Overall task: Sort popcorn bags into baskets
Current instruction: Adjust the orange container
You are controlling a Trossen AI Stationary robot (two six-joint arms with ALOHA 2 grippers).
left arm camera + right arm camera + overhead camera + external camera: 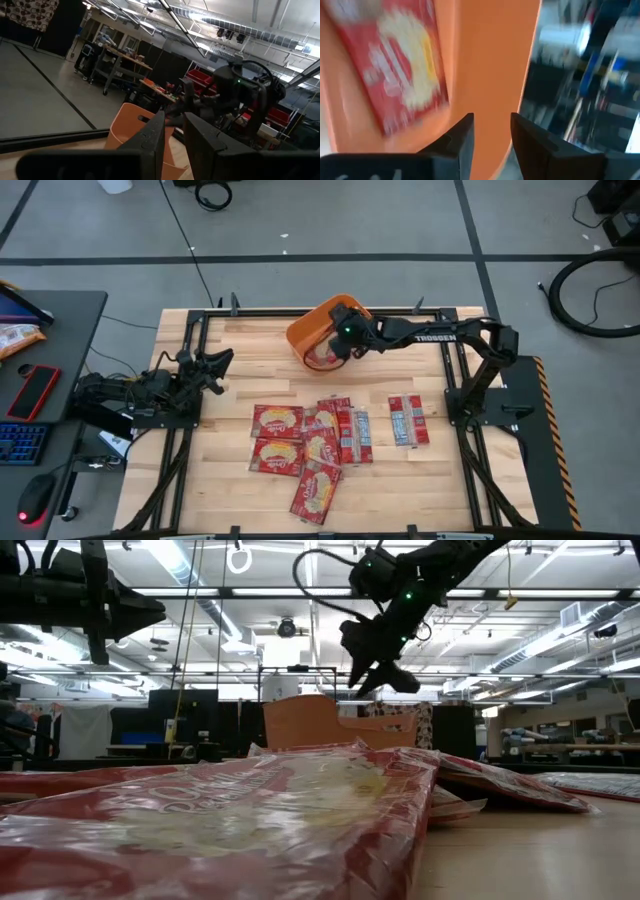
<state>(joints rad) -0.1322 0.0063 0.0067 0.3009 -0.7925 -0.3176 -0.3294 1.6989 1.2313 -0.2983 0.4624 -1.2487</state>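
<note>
The orange tub (pixel 312 325) stands near the table's far edge, and one red popcorn bag (pixel 400 65) lies inside it. My right gripper (pixel 341 346) hangs open over the tub's wall (pixel 485 60), holding nothing; the low view shows the right gripper (pixel 383 678) above the tub (pixel 330 722). Several popcorn bags (pixel 308 445) lie flat and overlapping at mid-table, with one bag (pixel 408 420) apart to their right. My left gripper (pixel 216 366) waits near the table's left edge, open by a narrow gap, pointing toward the tub (pixel 129 127).
A black frame rail (pixel 455 370) runs around the table and carries both arm bases. Left of the table stands a desk with a red phone-like slab (pixel 35 391), a keyboard and a mouse. Bare wood (pixel 240 370) lies between the left gripper and the tub.
</note>
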